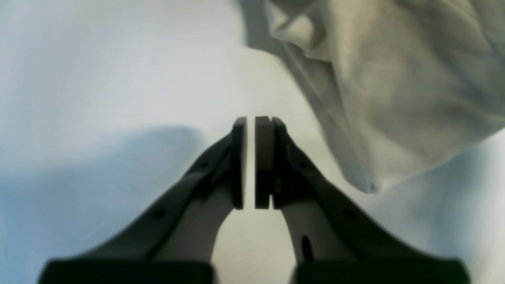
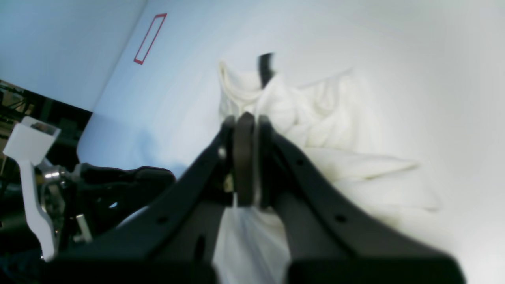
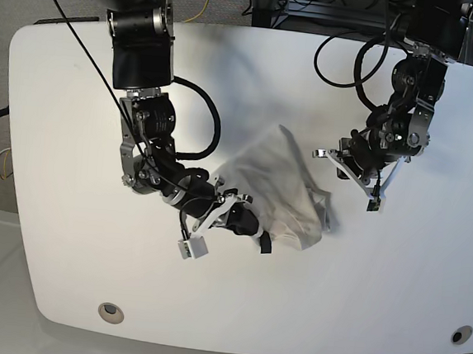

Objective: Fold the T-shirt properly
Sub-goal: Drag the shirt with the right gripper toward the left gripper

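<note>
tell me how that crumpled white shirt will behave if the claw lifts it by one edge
The crumpled white cloth T-shirt will probably hang limp: it already lies in soft folds and creases on the white table. It likely weighs little, since the right claw, shut on a pinch of cloth, seems enough to hold it. It may slide rather than roll, as the tabletop looks smooth.

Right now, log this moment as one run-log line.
T-shirt: bunched, unfolded | right gripper: shut on T-shirt | left gripper: shut, empty, beside it | table
</note>
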